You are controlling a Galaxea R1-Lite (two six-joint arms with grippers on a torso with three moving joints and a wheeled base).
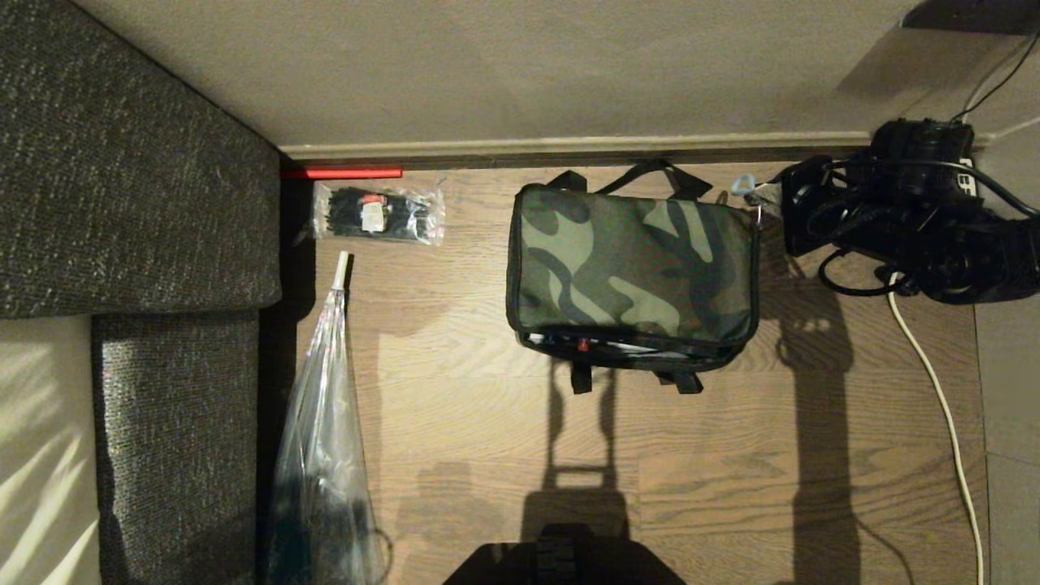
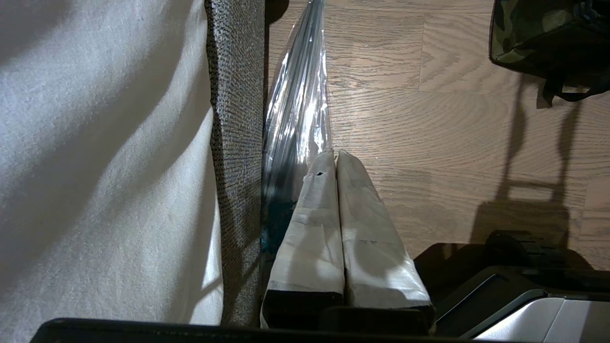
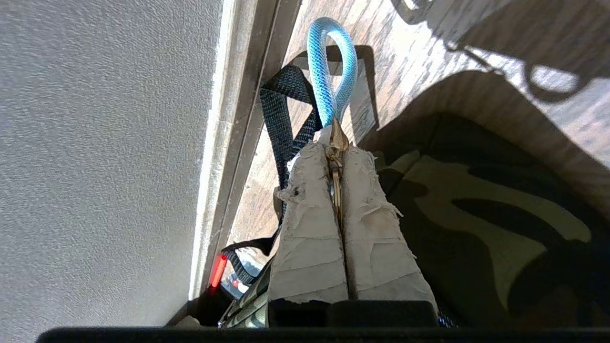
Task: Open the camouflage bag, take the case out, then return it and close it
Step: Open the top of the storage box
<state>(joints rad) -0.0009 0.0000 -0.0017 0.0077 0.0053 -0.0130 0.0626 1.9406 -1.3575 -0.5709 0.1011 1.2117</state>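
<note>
The camouflage bag [image 1: 634, 264] lies flat on the wooden floor close to the wall, and its corner shows in the left wrist view [image 2: 548, 33]. Its near edge gapes, and a black strip of the case [image 1: 617, 344] with a small red button shows in the gap. My right gripper [image 1: 762, 203] is at the bag's far right corner. In its wrist view the right gripper [image 3: 336, 147] is shut on the brass zipper pull [image 3: 336, 166], and a blue loop [image 3: 329, 66] sticks out past the fingertips. My left gripper [image 2: 333, 155] hangs shut and empty beside the sofa.
A grey sofa [image 1: 138, 162] fills the left side. A clear packet of black cable ties [image 1: 378, 214] and a folded clear plastic umbrella [image 1: 321, 422] lie next to it. The baseboard [image 1: 569, 148] runs just behind the bag. A white cable [image 1: 942, 406] trails along the right.
</note>
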